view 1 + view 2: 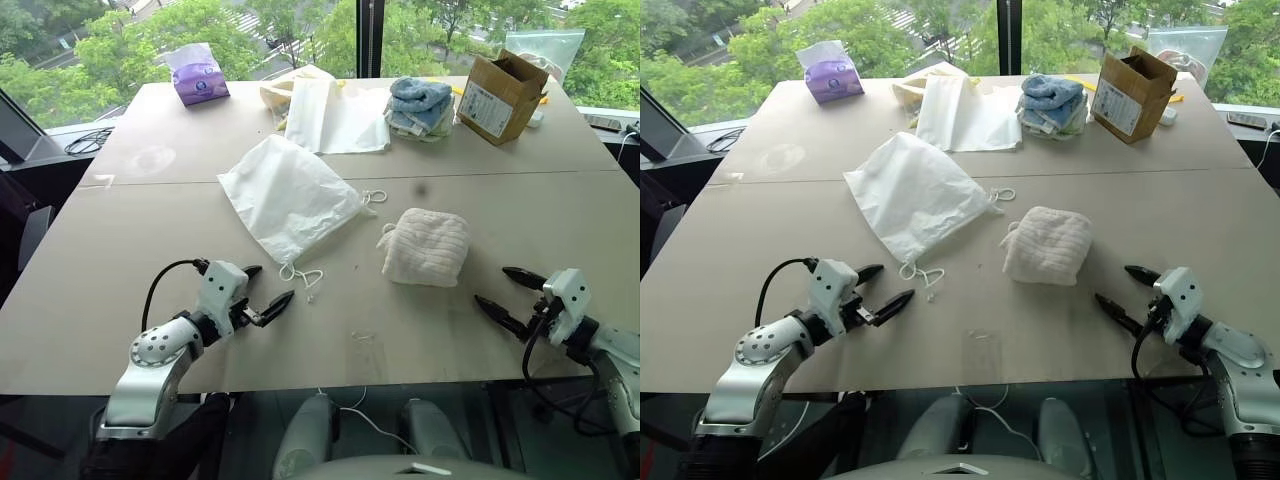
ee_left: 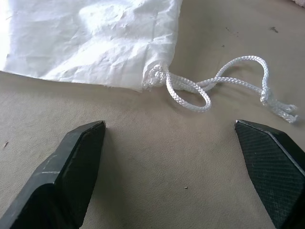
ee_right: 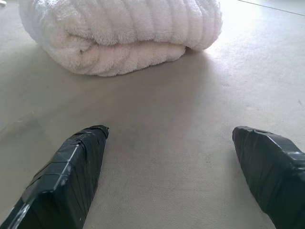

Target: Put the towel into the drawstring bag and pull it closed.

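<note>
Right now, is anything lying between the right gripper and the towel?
No. The right wrist view shows only bare table between the open right gripper and the towel.

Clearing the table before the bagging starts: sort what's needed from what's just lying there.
Needed: towel, drawstring bag, left gripper, right gripper.
Lying about: tissue pack, flat white bag, stacked cloths, cardboard box.

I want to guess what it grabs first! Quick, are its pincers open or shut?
Left pincer: open, holding nothing.
Right pincer: open, holding nothing.
</note>
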### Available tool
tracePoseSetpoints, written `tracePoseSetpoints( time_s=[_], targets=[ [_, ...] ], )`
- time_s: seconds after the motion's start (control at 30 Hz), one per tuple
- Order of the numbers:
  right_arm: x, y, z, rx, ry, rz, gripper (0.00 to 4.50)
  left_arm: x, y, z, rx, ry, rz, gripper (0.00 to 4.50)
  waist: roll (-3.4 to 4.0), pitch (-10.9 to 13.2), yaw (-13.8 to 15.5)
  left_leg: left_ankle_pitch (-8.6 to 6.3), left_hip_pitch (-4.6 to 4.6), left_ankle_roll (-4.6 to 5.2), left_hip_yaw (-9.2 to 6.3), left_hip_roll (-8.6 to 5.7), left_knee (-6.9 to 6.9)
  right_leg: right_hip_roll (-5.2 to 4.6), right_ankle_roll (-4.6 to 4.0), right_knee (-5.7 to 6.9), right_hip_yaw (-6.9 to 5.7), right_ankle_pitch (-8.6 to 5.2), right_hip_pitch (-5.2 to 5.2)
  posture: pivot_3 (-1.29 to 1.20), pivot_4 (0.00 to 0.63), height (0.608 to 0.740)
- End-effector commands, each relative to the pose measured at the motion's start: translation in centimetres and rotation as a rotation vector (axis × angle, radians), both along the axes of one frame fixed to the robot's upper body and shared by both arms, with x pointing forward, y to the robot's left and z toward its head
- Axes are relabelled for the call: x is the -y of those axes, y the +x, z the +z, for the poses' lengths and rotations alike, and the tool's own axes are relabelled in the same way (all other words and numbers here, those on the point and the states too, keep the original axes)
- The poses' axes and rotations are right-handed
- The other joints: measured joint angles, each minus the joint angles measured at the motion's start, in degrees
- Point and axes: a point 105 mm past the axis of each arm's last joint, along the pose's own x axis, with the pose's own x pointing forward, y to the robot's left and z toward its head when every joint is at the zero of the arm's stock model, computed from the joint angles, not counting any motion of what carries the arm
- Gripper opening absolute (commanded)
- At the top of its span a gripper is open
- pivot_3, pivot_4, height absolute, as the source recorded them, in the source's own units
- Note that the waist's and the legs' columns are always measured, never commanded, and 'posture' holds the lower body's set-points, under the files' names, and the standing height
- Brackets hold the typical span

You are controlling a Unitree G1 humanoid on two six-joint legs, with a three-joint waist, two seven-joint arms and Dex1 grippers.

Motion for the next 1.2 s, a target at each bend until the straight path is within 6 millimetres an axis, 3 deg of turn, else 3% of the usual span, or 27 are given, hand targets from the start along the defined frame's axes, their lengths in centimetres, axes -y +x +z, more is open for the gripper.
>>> tracePoseSetpoints(
  time_s=[0.03,0.37,0.7,0.93,1.2],
  targets=[
    [-0.5,-0.3,1.2,0.047,0.014,0.033,4.5,0.3,-0.5,-0.2,-0.006,-0.021,-0.012,4.48,0.0,0.0,0.02,0.0,0.0,0.0,0.0,0.0,0.0,0.0,0.0,0.0,0.0,0.0,0.0,0.0,0.15,0.74],
    [-6.5,-2.9,5.6,0.102,0.109,0.185,4.5,1.2,0.2,3.8,0.105,-0.129,-0.072,4.48,0.02,0.06,0.21,0.0,-0.13,0.0,-0.2,0.01,0.03,-0.09,0.0,0.0,-0.15,0.0,-0.04,0.0,0.15,0.74],
    [-12.2,-4.9,8.8,0.136,0.124,0.3,4.5,5.5,3.8,5.4,0.176,-0.132,-0.035,4.48,-0.04,0.08,0.24,0.0,-0.26,-0.01,-0.36,-0.09,0.19,0.02,0.01,0.0,-0.29,0.0,-0.03,0.0,0.15,0.74],
    [-13.5,-4.4,9.6,0.181,0.005,0.324,4.5,6.5,5.8,4.8,0.164,-0.097,0.015,4.48,-0.09,0.11,0.21,0.01,-0.28,-0.01,-0.38,-0.09,0.2,0.07,0.01,0.01,-0.3,0.0,-0.05,0.0,0.15,0.74],
    [-13.9,-3.9,10.0,0.192,0.022,0.309,4.5,6.7,6.5,4.9,0.199,-0.016,0.03,4.48,-0.13,0.13,0.22,0.01,-0.35,-0.02,-0.43,-0.1,0.28,0.07,0.01,0.01,-0.35,0.0,-0.05,0.0,0.15,0.74]
  ],
)
